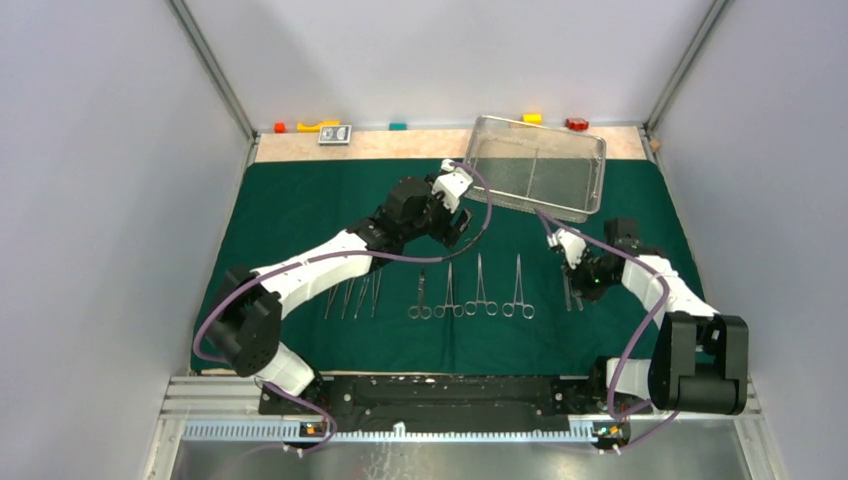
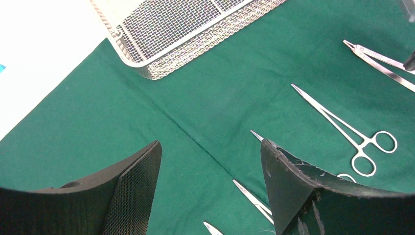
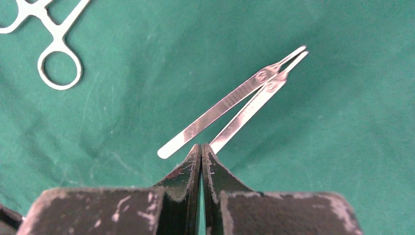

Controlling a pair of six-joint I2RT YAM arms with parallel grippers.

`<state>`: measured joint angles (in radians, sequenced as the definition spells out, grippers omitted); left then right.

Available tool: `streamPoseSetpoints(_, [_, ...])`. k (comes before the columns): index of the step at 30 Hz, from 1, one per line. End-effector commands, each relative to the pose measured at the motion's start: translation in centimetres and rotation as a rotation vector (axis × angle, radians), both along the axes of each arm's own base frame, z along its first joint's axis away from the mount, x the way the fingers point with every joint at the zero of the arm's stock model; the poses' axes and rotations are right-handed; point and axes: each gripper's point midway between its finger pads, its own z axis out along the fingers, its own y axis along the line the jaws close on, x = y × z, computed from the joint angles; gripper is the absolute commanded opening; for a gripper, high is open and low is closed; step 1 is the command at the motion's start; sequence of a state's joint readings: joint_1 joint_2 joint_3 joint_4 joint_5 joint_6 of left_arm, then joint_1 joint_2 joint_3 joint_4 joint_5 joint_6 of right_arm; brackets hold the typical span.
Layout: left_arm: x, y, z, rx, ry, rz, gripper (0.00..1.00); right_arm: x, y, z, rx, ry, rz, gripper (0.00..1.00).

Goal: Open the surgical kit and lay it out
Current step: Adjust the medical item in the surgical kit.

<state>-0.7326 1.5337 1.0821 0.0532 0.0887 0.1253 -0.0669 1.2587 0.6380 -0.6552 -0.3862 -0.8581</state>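
Top view. Green cloth (image 1: pixel 300 200) lies spread flat over the tabletop (image 1: pixel 400 146), with a bare strip showing at 12 o'clock.

Wire-mesh tray (image 1: pixel 530 170) sits at 1 o'clock, skewed, partly on the cloth and partly on the bare strip. No instruments can be seen in it.

Instruments are in a row on the cloth toward 6 o'clock. Tweezers (image 1: pixel 350 298) are at the 9 o'clock end. Four ring-handled clamps (image 1: pixel 481 306) are in the middle, rings toward the arms. Two flat steel handles (image 3: pixel 218 110) are at the 3 o'clock end, side by side and meeting at their far tips.

Left gripper (image 1: pixel 452 222) hovers over the cloth centre, at about 8 o'clock from the tray. Its fingers (image 2: pixel 139 181) are spread wide with cloth and a few instrument tips between them.

Right gripper (image 3: pixel 201 147) is low over the cloth. Its fingers (image 3: pixel 186 171) are pressed together, tips at the near end of the flat handles. Cannot tell whether they touch.

Small coloured blocks (image 1: pixel 577 124) line the far edge.
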Motion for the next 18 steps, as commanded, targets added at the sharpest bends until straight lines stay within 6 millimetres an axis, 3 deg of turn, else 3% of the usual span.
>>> streamPoseSetpoints(1, [0.1,0.2,2.9,-0.064,-0.063,0.004,0.80,3.8,0.8,2.6,0.055,-0.112,-0.061,0.00])
streamPoseSetpoints(8, [0.1,0.3,3.0,-0.067,-0.065,0.004,0.80,6.8,0.3,3.4,0.061,-0.181,-0.160,0.00])
streamPoseSetpoints(18, [0.4,0.2,2.8,-0.064,-0.063,0.009,0.80,9.2,0.2,3.2,0.083,-0.194,-0.228,0.00])
